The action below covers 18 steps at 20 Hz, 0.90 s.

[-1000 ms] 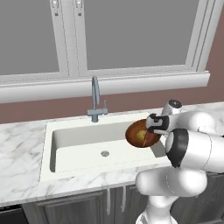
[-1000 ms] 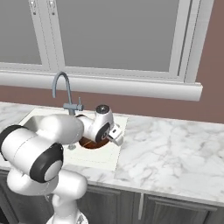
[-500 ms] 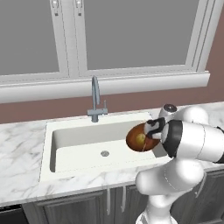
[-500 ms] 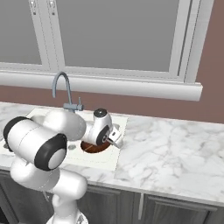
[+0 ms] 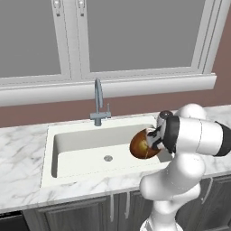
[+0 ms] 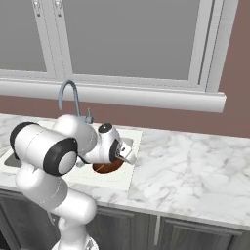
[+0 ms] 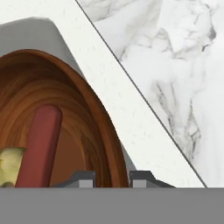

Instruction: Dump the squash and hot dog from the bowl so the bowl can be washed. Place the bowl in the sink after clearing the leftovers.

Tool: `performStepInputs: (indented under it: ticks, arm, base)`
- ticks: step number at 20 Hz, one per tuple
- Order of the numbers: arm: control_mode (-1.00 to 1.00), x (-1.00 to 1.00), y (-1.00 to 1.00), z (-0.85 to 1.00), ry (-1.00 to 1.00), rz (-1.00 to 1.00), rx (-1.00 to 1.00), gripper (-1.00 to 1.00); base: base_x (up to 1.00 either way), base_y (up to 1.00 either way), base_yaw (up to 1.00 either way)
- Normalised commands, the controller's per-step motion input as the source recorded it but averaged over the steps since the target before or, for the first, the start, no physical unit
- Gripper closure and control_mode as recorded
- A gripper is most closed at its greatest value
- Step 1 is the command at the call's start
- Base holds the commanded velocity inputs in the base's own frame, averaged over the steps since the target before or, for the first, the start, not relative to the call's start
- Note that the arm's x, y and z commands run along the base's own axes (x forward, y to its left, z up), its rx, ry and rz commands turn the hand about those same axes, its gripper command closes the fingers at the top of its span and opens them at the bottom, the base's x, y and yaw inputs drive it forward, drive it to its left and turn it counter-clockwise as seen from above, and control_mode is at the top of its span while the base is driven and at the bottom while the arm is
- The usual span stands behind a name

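The glossy reddish-brown bowl (image 5: pixel 143 145) hangs tilted over the right end of the white sink (image 5: pixel 85 137), its inside facing left. My gripper (image 5: pixel 154 137) is shut on the bowl's rim; in the hand view the rim (image 7: pixel 105 144) passes between my gripper's (image 7: pixel 111 178) two dark tips. Inside the bowl lie the reddish hot dog (image 7: pixel 41 144) and, beside it, the yellow squash (image 7: pixel 9 165). In the right base view the bowl (image 6: pixel 107 167) peeks out below my hand, just inside the sink's right rim (image 6: pixel 133 146).
A grey gooseneck faucet (image 5: pixel 98 101) stands behind the sink, under the window sill (image 5: pixel 113 88). Marble counter (image 6: pixel 195 166) runs to the right of the basin and also to its left (image 5: pixel 22 149). The drain (image 5: pixel 108 158) sits mid-basin.
The bowl has sunk a little lower at the sink's right end, still in my grip. My arm's elbow has swung round behind it.
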Motion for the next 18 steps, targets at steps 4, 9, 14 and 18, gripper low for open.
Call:
performStepInputs:
  ticks: [4,9,14,18]
  arm:
    - [-1.0,0.19,0.08,-0.05,0.0,0.0,-0.07,1.0]
    - [-1.0,0.25,0.1,-0.04,0.02,0.0,-0.06,1.0]
    - [-1.0,0.13,0.15,-0.19,0.03,0.0,-0.18,1.0]
    - [-1.0,0.02,0.13,-0.22,0.06,0.0,-0.23,1.0]
  base:
    - [0.0,0.0,0.0]
    - [0.0,0.0,0.0]
    - [0.0,0.0,0.0]
    - [0.0,0.0,0.0]
